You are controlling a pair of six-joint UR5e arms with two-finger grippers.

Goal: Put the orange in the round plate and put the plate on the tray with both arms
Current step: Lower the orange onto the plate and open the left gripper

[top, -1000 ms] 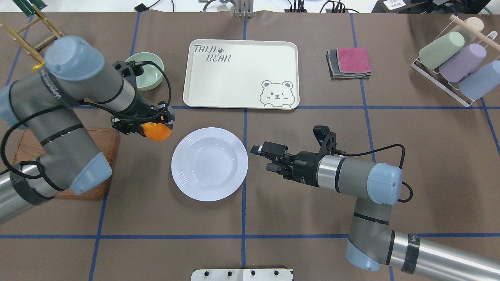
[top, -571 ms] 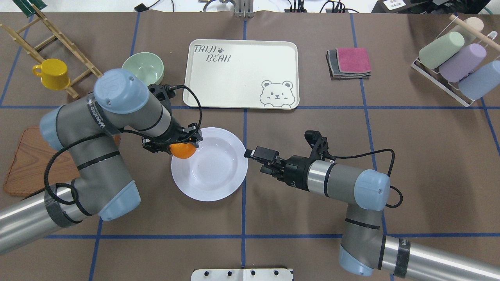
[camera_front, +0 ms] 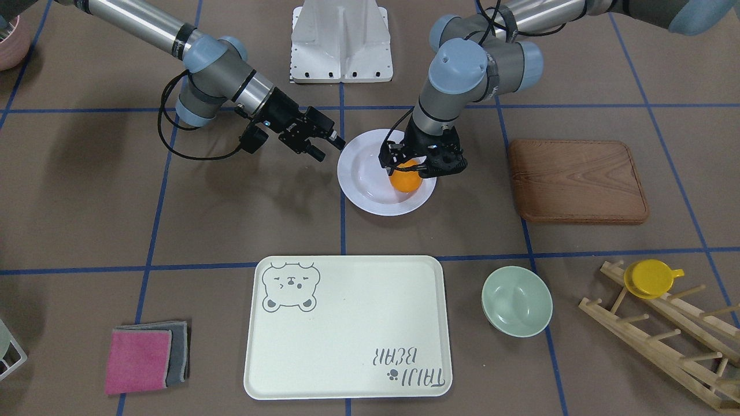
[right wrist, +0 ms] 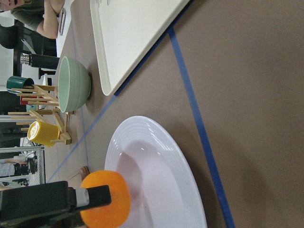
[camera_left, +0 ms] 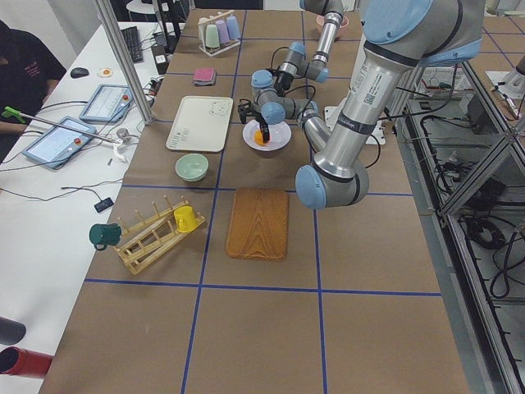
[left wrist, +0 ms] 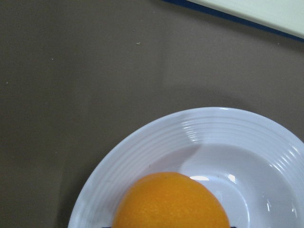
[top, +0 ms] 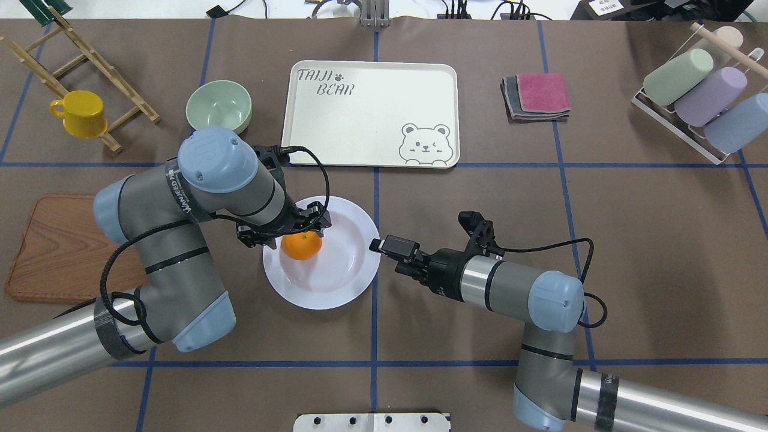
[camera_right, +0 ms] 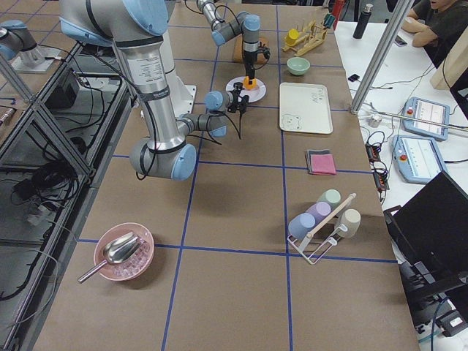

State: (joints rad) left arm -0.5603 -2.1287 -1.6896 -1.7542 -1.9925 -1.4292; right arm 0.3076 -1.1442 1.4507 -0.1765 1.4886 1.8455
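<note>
**Left arm.** The left gripper (top: 293,235) is opening its fingers and letting go of the orange (top: 302,246). The orange rests on the left part of the plate (top: 342,273), inside the ridged rim.

- 1.0 s ago: the orange was held over bare table, left of the plate and near the wooden board (top: 54,246).
- 0.6 s ago: it was over the plate's far left rim.
- Now: it lies further inward, on the slope toward the sunken centre.

**Right arm.** The right gripper (top: 393,256) lies low and slanted downward at the plate's right side, fingers apart.

- 1.0 s ago: a gap of table separated its fingertips from the rim.
- 0.6 s ago: the upper fingertip was at the rim.
- Now: in the overhead view the upper finger overlaps the right rim. Contact cannot be judged.

**Plate and tray.** The plate sits near the middle of the table and has not shifted. The tray (top: 372,114) lies beyond it, near the middle of the table's far edge, apart from the plate, position unchanged.

**Other items.** The left arm has swung clear of the table's far left corner. The green bowl (top: 218,107), left of the tray, is now in full view.
</note>
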